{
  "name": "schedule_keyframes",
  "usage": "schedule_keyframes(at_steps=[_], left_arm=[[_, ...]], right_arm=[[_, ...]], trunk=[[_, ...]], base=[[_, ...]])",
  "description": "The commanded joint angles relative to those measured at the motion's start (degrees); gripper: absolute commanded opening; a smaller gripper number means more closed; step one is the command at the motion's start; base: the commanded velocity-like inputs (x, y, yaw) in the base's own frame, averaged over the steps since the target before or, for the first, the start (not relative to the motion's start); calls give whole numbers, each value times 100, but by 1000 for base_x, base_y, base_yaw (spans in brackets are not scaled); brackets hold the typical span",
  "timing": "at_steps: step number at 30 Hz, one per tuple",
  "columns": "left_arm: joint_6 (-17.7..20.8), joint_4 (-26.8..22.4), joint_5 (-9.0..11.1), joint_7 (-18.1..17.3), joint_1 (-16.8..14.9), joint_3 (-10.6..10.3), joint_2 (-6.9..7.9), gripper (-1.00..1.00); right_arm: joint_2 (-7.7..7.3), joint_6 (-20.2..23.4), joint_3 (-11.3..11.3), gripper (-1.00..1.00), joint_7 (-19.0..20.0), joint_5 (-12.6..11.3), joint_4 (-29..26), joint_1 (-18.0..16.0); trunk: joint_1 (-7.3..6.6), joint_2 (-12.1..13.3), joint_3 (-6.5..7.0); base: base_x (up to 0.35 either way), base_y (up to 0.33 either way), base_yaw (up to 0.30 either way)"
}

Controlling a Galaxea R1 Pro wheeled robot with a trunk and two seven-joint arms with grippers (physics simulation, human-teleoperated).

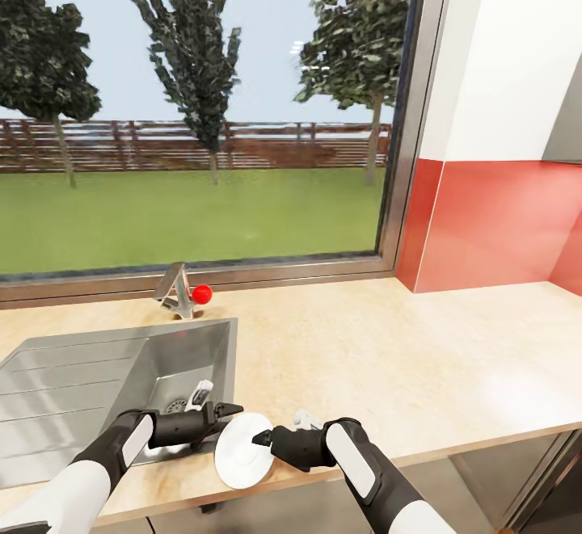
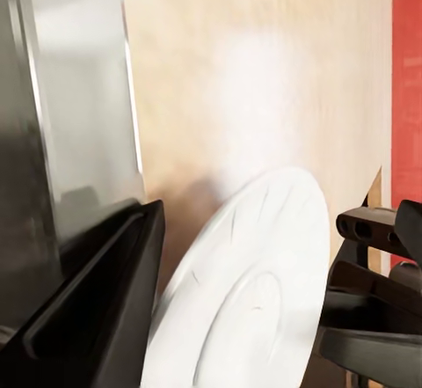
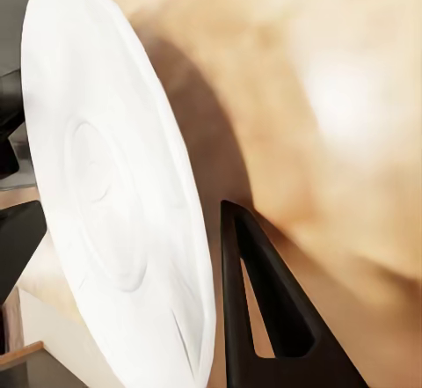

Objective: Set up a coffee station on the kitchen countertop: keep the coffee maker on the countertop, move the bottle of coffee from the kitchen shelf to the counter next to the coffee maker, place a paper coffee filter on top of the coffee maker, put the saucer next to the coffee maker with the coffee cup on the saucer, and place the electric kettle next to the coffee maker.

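A white saucer (image 1: 239,455) stands tilted on edge over the counter's front edge, near the sink. My right gripper (image 1: 259,439) is open around its rim. One dark finger (image 3: 264,318) lies against the saucer (image 3: 114,194), and the other is at its left side. My left gripper (image 1: 218,425) is open at the saucer's other side, its finger (image 2: 97,309) close to the saucer (image 2: 255,291) with a small gap. The coffee maker, coffee bottle, filter, cup and kettle are out of view.
A steel sink (image 1: 121,372) with a drainboard is set in the beige countertop (image 1: 388,356) at the left, a faucet with a red knob (image 1: 201,293) behind it. A window runs along the back. A red and white wall (image 1: 493,227) closes the right side.
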Motion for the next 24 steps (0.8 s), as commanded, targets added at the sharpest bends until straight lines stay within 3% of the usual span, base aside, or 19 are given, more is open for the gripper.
schedule_keyframes(at_steps=[1,10,16,24], left_arm=[[20,6,-37,-9,-1,7,-2,100],[22,5,-44,-10,-1,7,-2,100],[23,10,-45,-10,-1,7,4,100],[24,5,-45,-10,-1,7,7,100]], right_arm=[[0,22,8,100,-2,81,5,1],[0,22,8,100,17,62,-3,1],[0,22,14,100,26,-191,-4,1],[0,22,25,100,61,-250,-7,1]], trunk=[[3,-2,-4],[3,-2,-4],[3,-2,-4],[3,-2,-4]], base=[[0,0,0],[0,0,0],[0,0,0],[0,0,0]])
